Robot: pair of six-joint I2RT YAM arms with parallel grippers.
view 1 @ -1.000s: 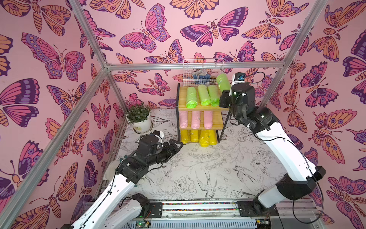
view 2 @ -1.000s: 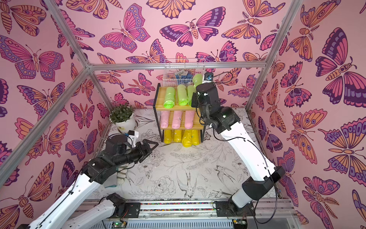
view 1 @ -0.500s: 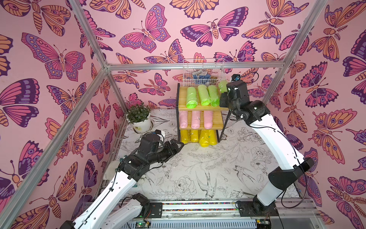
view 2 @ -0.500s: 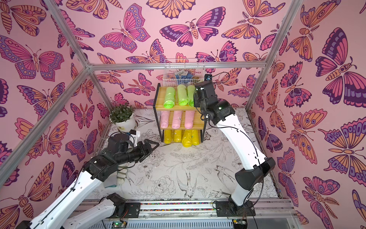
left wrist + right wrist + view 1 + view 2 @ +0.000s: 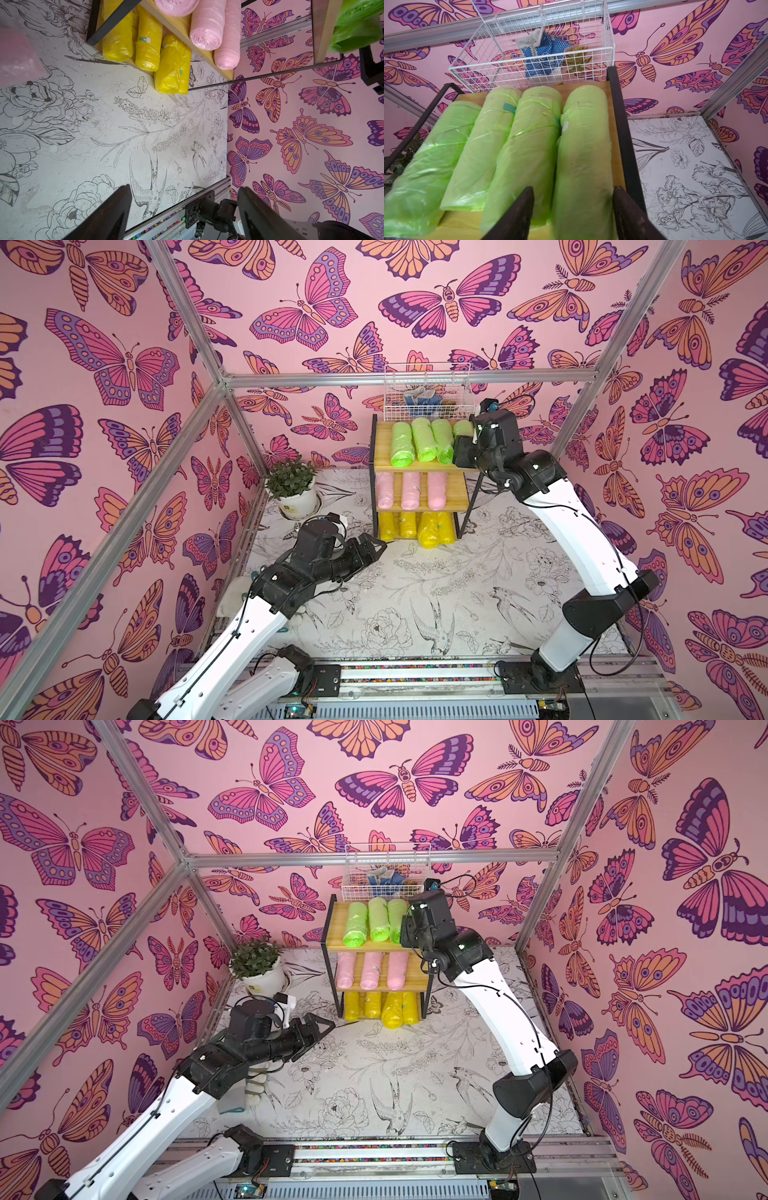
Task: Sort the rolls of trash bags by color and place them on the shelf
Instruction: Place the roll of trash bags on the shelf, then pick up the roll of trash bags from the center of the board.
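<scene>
Black line drawings of flowers and birds cover the white desk (image 5: 436, 593). Over its near left part hangs the left end effector (image 5: 380, 546), pointing toward the shelf (image 5: 415, 467), jaws spread wide and released. Close to its wrist camera a blurred pale pink shape (image 5: 16, 56) lies on the desk; I cannot tell whether it is a roll. Farther back on the left stands a potted plant (image 5: 291, 485). Beside it, by the far wall, the shelf carries the rolls sorted by tier: four yellow rolls (image 5: 415, 526) on the bottom board, some ends jutting past its front edge, three pink rolls (image 5: 410, 491) side by side on the middle board, four green rolls (image 5: 422, 439) on the top one. The right end effector (image 5: 574, 188) is at the near end of the rightmost green roll (image 5: 583, 145), which lies flat on the top board just beside the frame's bar; the jaws stand apart on either side of it, released. Behind the shelf a white wire basket (image 5: 428, 393) hangs on the wall, holding a blue-and-white cloth (image 5: 542, 54) and a small succulent (image 5: 577, 60).
</scene>
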